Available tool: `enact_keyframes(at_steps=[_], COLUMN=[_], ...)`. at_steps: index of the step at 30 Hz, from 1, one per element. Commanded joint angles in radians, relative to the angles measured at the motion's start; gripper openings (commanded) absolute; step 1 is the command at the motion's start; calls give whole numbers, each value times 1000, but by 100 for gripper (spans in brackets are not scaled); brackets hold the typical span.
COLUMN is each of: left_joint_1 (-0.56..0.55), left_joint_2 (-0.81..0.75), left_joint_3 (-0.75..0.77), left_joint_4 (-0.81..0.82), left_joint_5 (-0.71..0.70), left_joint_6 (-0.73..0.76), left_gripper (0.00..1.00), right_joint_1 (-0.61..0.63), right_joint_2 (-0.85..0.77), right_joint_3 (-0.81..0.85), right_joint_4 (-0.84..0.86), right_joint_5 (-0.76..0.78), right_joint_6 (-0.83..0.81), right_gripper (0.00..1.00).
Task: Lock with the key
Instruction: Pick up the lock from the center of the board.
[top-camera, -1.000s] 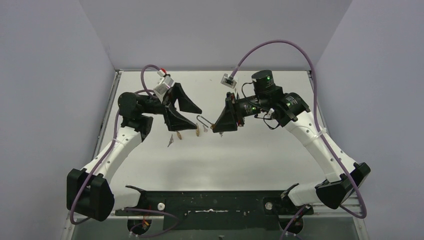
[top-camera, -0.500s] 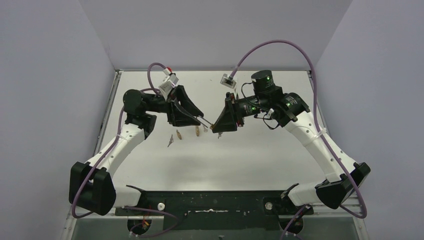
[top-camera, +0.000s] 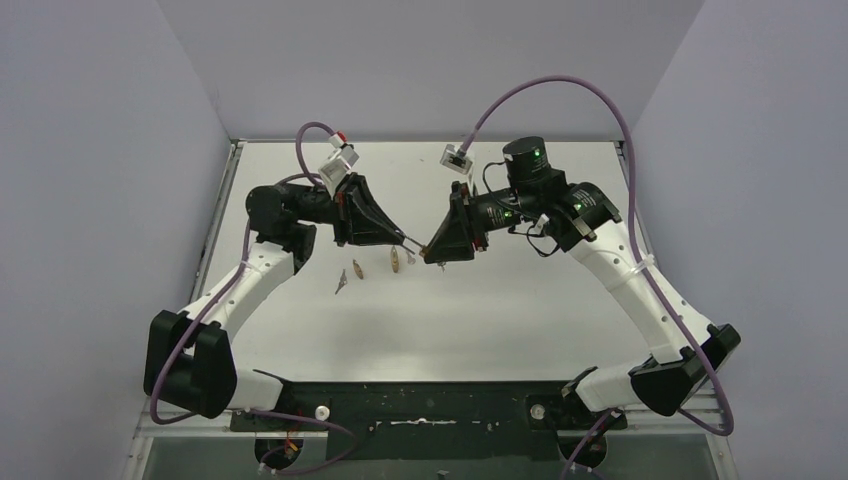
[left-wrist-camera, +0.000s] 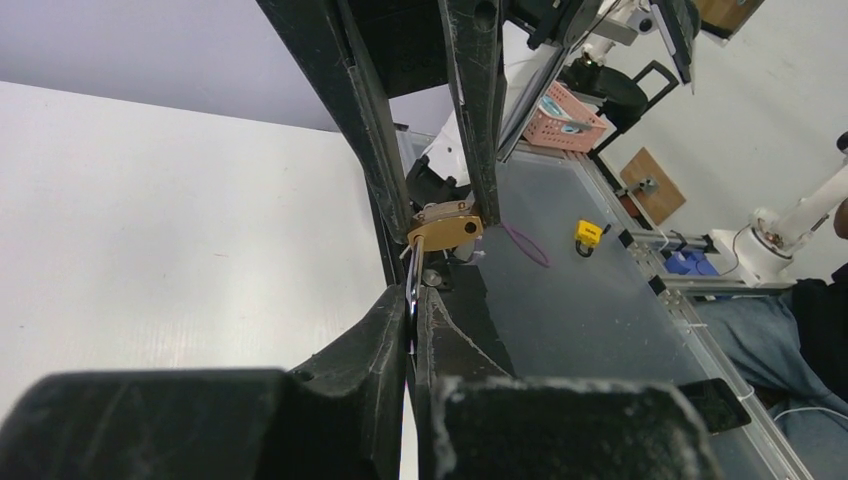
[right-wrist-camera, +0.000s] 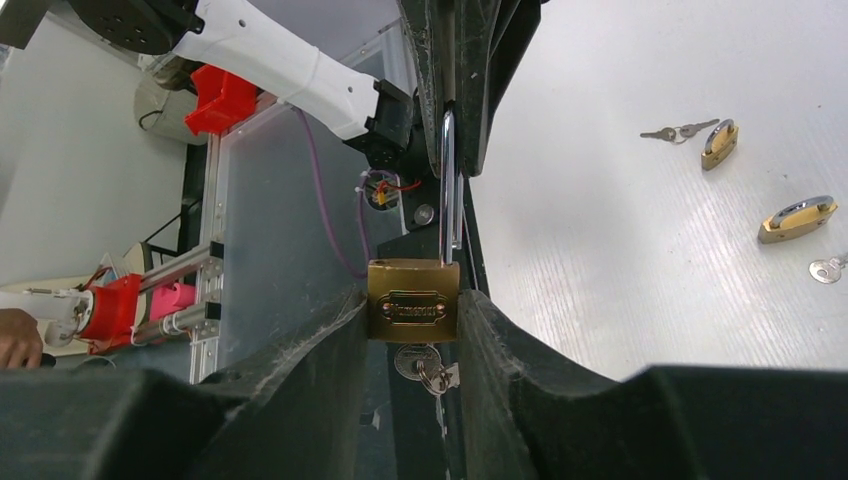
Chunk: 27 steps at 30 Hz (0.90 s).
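Note:
A brass padlock (right-wrist-camera: 413, 300) sits clamped by its body between the fingers of my right gripper (right-wrist-camera: 413, 312), above the table. Its steel shackle (right-wrist-camera: 447, 180) stands raised out of the body. A key (right-wrist-camera: 418, 363) sticks in the keyhole underneath, with a ring and a second key hanging from it. My left gripper (left-wrist-camera: 412, 305) is shut on the shackle (left-wrist-camera: 414, 268), just in front of the padlock body (left-wrist-camera: 445, 228). In the top view the two grippers meet tip to tip at the padlock (top-camera: 424, 250), the left gripper (top-camera: 404, 240) coming from the left and the right gripper (top-camera: 432, 252) from the right.
Two other small padlocks (right-wrist-camera: 720, 143) (right-wrist-camera: 797, 218) lie on the white table, with a pair of keys (right-wrist-camera: 678, 131) and a single key (right-wrist-camera: 828, 268) near them. In the top view they lie just below the left gripper.
My left gripper has swung right to the padlock and its jaws have shut on the shackle. The right gripper and the padlock have stayed in place.

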Motion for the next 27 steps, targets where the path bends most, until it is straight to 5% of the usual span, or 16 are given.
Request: enact_keyframes(at_steps=[1, 6, 8, 13, 18, 23, 27], left_joint_1=[6, 48, 64, 94, 92, 80, 74], left_joint_2=[11, 8, -3, -56, -101, -128, -143], left_joint_3=[65, 64, 51, -26, -122, -113, -102], left_joint_4=[139, 168, 177, 225, 279, 279, 279], left_joint_5=[-15, -119, -174, -394, -647, -706, -724], left_joint_6=[-95, -112, -107, -75, -52, -50, -57], left_gripper=[0, 0, 0, 0, 0, 0, 0], right_joint_1=[2, -21, -48, -179, -195, -191, -184], right_joint_2=[15, 13, -24, -207, -191, -171, -144], right_joint_3=[95, 164, 158, -103, -196, -277, -289], right_joint_4=[3, -22, 38, 678, 1009, 1305, 1386], right_joint_5=[24, 120, 147, 123, 63, 80, 98], right_joint_6=[-35, -72, -54, 290, 451, 558, 577], right_gripper=[39, 82, 87, 99, 97, 93, 91])
